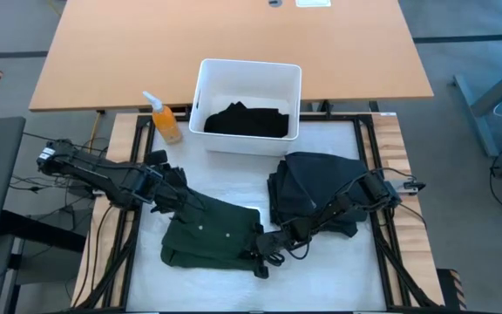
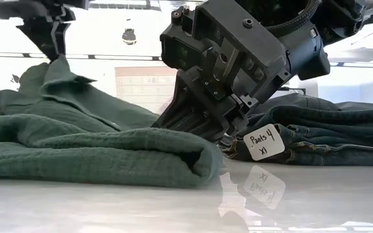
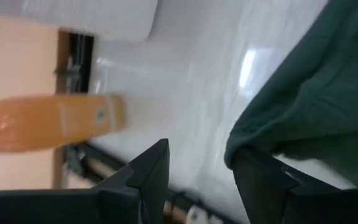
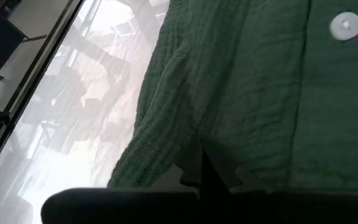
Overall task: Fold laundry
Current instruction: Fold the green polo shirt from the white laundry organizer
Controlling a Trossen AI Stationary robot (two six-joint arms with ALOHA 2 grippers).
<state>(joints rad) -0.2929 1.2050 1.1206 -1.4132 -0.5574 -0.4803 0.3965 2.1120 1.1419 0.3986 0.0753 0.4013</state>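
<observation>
**A:** so where's the laundry at?

**B:** The green shirt [image 1: 212,234] is lying part-folded on the white table [image 1: 321,270], near the front, a bit left of middle. White buttons show on it. Just to its right sits a folded dark blue denim pile [image 1: 308,187], and the low view shows a paper tag [image 2: 263,143] on it. A black piece [image 1: 247,120] is lying in the white bin [image 1: 200,96] at the back of the table.

**A:** and the claws?

**B:** The right gripper [image 1: 267,251] is down at the shirt's front right corner, pinched shut on the fabric edge. Its wrist view shows the fingers closed together with green cloth bunched right against them. The left gripper [image 1: 174,194] is at the shirt's back left corner, fingers [image 3: 145,171] spread apart. One finger touches the shirt's hem, but nothing looks clamped between them. In the low view that corner of the shirt stands up in a peak under it.

**A:** anything else around?

**B:** An orange spray bottle [image 1: 166,120] stands just left of the bin. A wooden desk [image 1: 234,39] sits behind the whole setup.
</observation>
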